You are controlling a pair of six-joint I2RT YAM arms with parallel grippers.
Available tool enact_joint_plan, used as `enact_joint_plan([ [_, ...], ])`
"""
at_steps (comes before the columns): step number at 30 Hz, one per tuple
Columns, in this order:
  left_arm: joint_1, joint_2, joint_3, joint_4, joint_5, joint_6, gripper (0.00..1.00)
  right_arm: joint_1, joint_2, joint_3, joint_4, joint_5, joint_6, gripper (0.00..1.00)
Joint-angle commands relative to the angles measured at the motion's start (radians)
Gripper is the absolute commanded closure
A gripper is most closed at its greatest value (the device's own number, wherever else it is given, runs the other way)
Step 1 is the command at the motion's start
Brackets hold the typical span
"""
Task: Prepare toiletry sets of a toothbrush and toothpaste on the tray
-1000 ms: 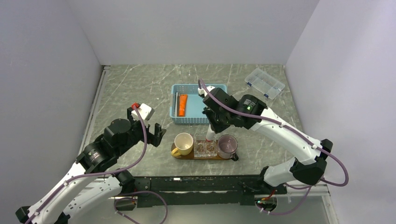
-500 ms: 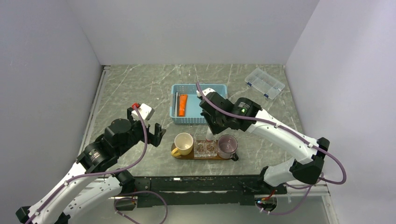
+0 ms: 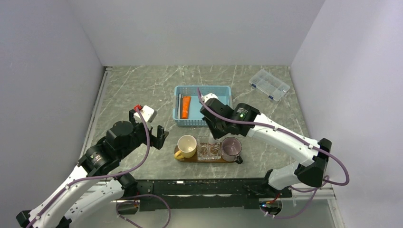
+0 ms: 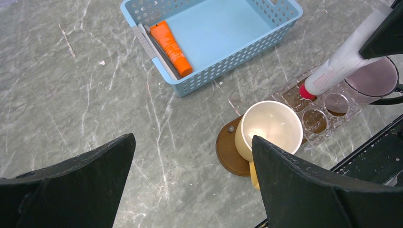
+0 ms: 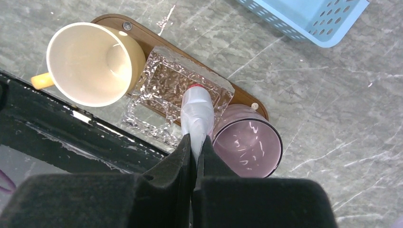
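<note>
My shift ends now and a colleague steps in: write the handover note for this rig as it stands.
Left tool: open, empty, over the table left of the tray.
Right tool: shut on the white toothpaste, cap down over the clear holder between mug and purple cup.
Blue basket: orange toothpaste and two toothbrushes inside.
Done: no set complete.
Left: place this tube, then bring the rest from the basket.

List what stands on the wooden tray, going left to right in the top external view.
On the tray: yellow mug → clear slotted holder → purple cup.
</note>
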Motion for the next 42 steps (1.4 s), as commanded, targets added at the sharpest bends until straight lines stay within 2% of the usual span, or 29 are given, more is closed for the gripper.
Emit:
enact_joint_plan([
  [1,0.005,0.001,-0.002,0.029,-0.007,-0.010,0.01,0.015,-0.004,-0.016,0.051,0.052,0.027,1.00],
  [22,0.013,0.021,-0.001,0.035,0.012,-0.009,0.01,0.031,-0.035,-0.173,0.173,0.086,0.095,1.00],
  [40,0.013,0.020,-0.005,0.035,0.012,-0.009,0.01,0.031,-0.028,-0.217,0.193,0.093,0.126,1.00],
  [42,0.013,0.021,-0.004,0.035,0.013,-0.008,0.01,0.030,-0.027,-0.215,0.193,0.093,0.127,0.96],
])
